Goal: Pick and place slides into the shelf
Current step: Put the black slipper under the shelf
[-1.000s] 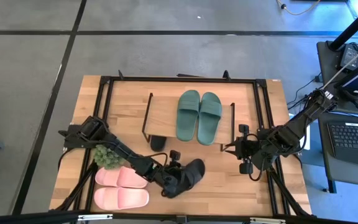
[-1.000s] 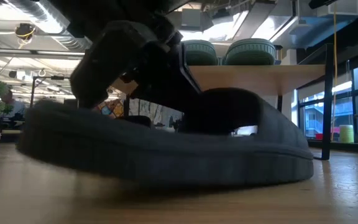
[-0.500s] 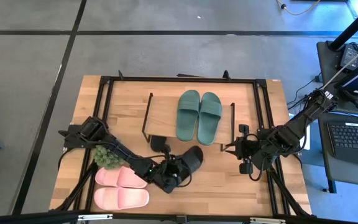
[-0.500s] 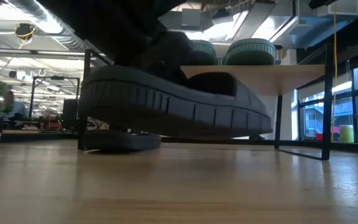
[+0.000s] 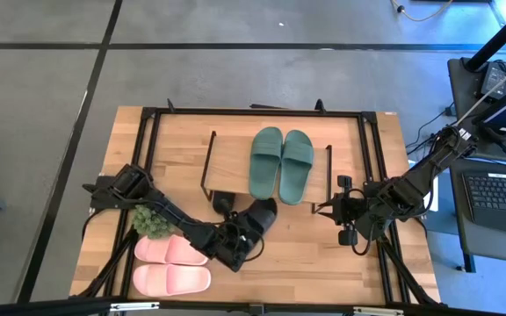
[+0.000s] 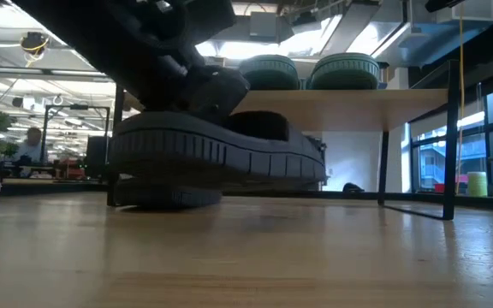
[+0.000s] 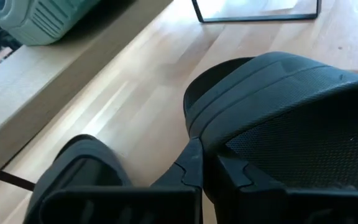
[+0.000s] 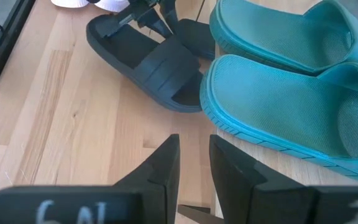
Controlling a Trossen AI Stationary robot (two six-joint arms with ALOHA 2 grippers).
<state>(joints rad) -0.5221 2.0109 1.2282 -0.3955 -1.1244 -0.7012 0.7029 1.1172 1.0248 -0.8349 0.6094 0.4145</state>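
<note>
The shelf [image 5: 235,162] stands mid-table with the dark green slides [image 5: 281,163] sole-down on its top board. My left gripper [image 5: 238,237] is shut on a black slide [image 5: 260,216], held just in front of the shelf's near edge. The other black slide [image 5: 223,203] lies on the table, partly under the shelf's near edge. The pink slides [image 5: 172,265] lie side by side near the front left. My right gripper [image 8: 194,162] hovers right of the shelf, slightly open, with nothing between its fingers. My left gripper pinches the black slide's rim beside its strap [image 7: 199,152] between its two fingers, midway along the slide's left side. The fingers come from the table's near left, slanting slightly down. The slide [image 6: 221,154] hangs clear of the table, sole down, its strap end toward the shelf.
A small plant in a white pot [image 5: 152,219] stands beside the left arm, by the pink slides. The table's black frame [image 5: 372,158] runs around the shelf. Bare wood lies open at the near right [image 5: 310,259].
My left gripper has rolled at the wrist and carried the black slide toward the table's far edge, up to the shelf. The slide's strap end has swung from pointing right to pointing at the shelf, and it now hangs clear of the table.
</note>
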